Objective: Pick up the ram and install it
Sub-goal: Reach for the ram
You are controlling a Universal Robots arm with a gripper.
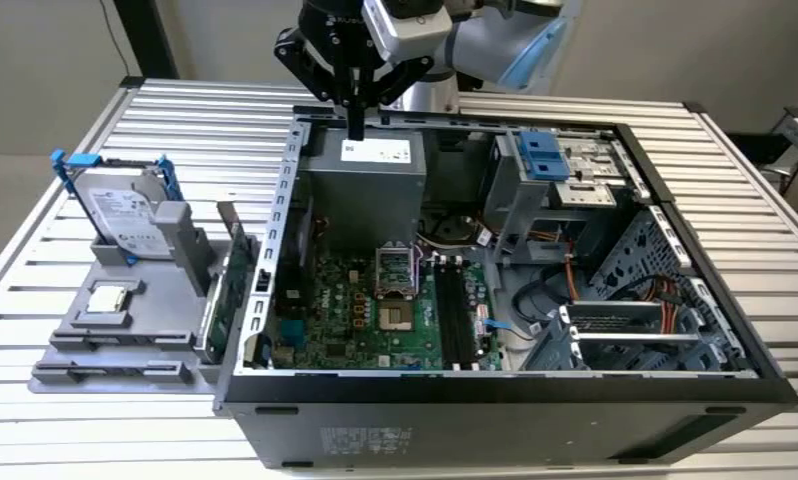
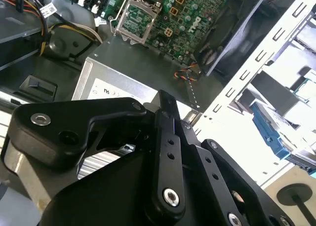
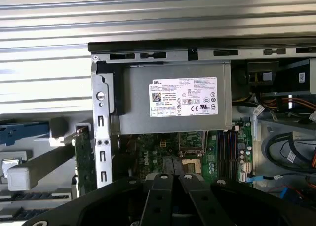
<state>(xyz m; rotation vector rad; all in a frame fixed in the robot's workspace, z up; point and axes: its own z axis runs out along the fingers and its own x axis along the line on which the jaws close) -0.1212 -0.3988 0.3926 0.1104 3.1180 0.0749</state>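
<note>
Slatted metal table (image 1: 92, 140) | arm (image 1: 506, 40) over PC case (image 1: 506, 385) rear | fingers (image 1: 356, 118) clenched, pointing down

- Open desktop computer case (image 1: 506, 405), lying on the slatted metal counter (image 1: 199, 110).
- Grey labelled power supply (image 1: 366, 185), inside the case.
- Green motherboard (image 1: 339, 320), on the case floor.
- Hard drive (image 1: 116, 212), in a blue caddy, upright on a grey fixture (image 1: 106, 375).

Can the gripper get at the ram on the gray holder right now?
Probably yes: the ram lies uncovered at the holder's near edge, outside the case; the gripper hangs above the power supply and could travel over.
</note>
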